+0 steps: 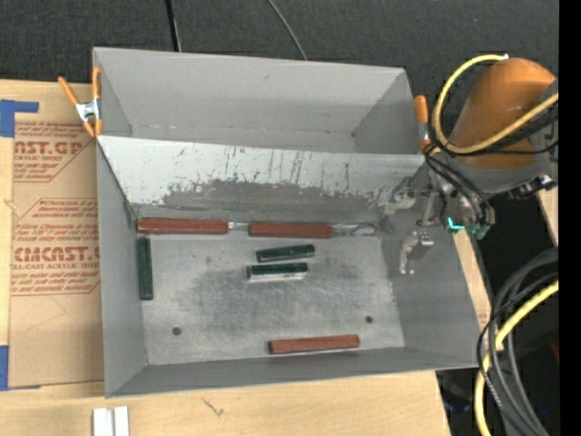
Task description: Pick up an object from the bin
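Note:
My gripper (410,254) hangs at the bin's right side, above the sloping right wall and clear of the floor. Nearest to it, at its left, a red-brown bar (290,230) lies along the foot of the back wall, with a thin silvery piece running from its right end towards the gripper. Below that bar rest two short dark green bars, one (284,253) slightly tilted and the other (277,270) edged in silver. All three lie apart from the gripper.
A second red-brown bar (182,227) lies at the back left. A dark green bar (143,268) stands lengthwise along the left wall. Another red-brown bar (313,343) sits at the front edge. The arm's orange cover and yellow cables hang over the right rim.

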`<state>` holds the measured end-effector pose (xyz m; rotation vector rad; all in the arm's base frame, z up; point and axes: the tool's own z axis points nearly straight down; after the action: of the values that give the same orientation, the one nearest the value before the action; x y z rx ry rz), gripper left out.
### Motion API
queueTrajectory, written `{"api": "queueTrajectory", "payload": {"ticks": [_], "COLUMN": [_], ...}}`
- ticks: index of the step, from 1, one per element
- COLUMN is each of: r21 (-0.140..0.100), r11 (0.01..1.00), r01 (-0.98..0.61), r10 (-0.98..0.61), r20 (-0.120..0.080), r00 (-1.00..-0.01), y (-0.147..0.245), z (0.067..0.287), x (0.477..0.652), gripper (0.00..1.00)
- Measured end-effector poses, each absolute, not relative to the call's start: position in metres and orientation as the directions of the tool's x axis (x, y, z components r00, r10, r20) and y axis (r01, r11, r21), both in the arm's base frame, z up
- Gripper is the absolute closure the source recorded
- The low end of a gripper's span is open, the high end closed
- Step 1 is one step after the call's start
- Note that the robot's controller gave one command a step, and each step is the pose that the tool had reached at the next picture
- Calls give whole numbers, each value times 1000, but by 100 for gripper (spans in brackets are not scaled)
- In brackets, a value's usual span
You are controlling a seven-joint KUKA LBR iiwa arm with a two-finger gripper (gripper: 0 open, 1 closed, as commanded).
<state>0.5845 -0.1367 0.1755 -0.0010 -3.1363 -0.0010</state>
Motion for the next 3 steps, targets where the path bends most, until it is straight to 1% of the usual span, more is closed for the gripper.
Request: {"api": "queueTrajectory", "payload": {"ticks": [1, 2, 3], "r21": [-1, 0, 1], "r11": [1000, 996, 988], "r01": [0, 94, 156], "r10": [0, 94, 156], "r20": [-2, -6, 1], "r00": [-1000, -996, -988], "y": [-136, -103, -60], "z": [180, 140, 122], "x": [586, 579, 586], "gripper": [0, 0, 0]}}
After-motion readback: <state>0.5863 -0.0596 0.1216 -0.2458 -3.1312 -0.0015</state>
